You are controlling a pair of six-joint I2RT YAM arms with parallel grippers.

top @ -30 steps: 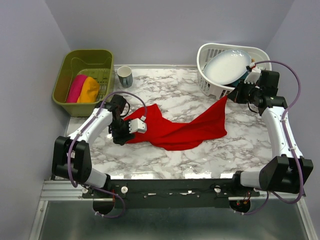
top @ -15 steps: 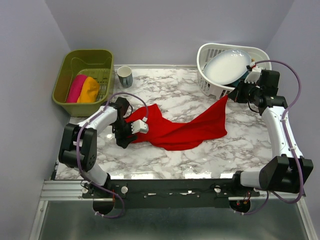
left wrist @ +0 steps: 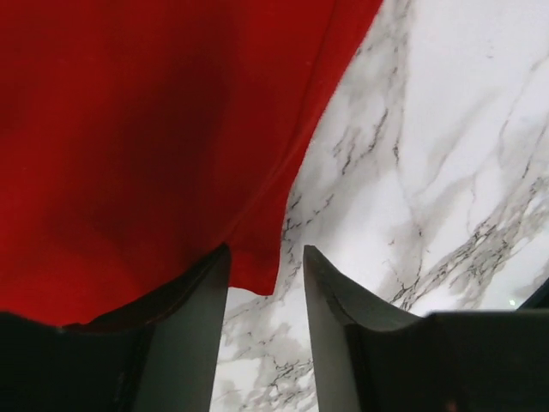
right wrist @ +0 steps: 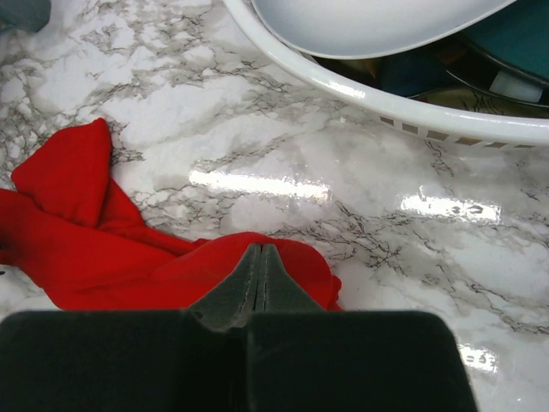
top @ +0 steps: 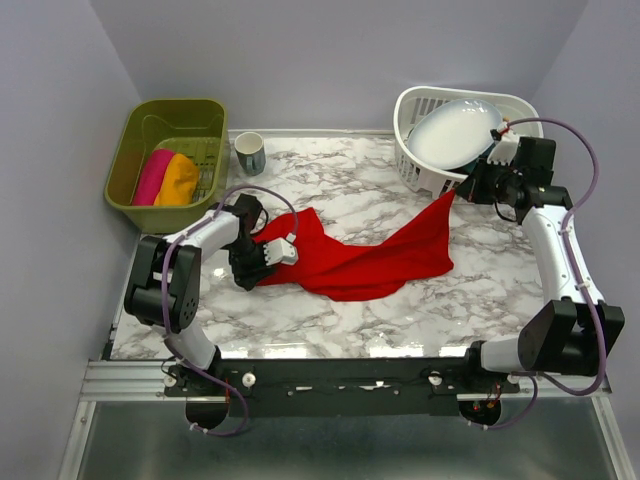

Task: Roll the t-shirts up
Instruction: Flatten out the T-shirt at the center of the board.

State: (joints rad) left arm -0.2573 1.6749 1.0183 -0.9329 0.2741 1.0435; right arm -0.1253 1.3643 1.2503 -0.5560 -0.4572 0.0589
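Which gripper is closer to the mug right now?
Left. The left gripper is at the red t-shirt's left end, just this side of the mug; the right gripper is across the table beside the white basket.

Matt red cloth t-shirt [top: 360, 265] on a glossy marble-look table [top: 330, 180] (grey-veined).
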